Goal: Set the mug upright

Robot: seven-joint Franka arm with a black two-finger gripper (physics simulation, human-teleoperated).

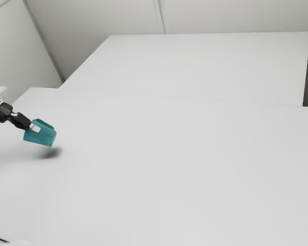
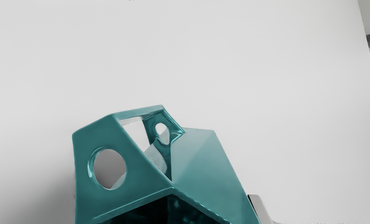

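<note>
Status: my claw (image 1: 35,127) is clamped on the mug (image 1: 41,137), with one fingertip (image 2: 259,207) against its wall. The mug is at the exterior view's left, tilted and raised above the bench (image 1: 169,169), its shadow (image 1: 51,152) beneath. The open mouth (image 2: 147,213) faces back toward my hand.

Step in hand, as judged: level the mug, then lower it.
1. Hold grip force steady; the slanted walls could let it pivot.
2. Rotate the wrist slowly until the base faces straight down, allowing clearance for the handle (image 2: 138,179).
3. Descend vertically; a tilted base would land on one edge and could tip.
4. Release only after full base contact, spreading evenly, then retract without brushing the rim.
</note>
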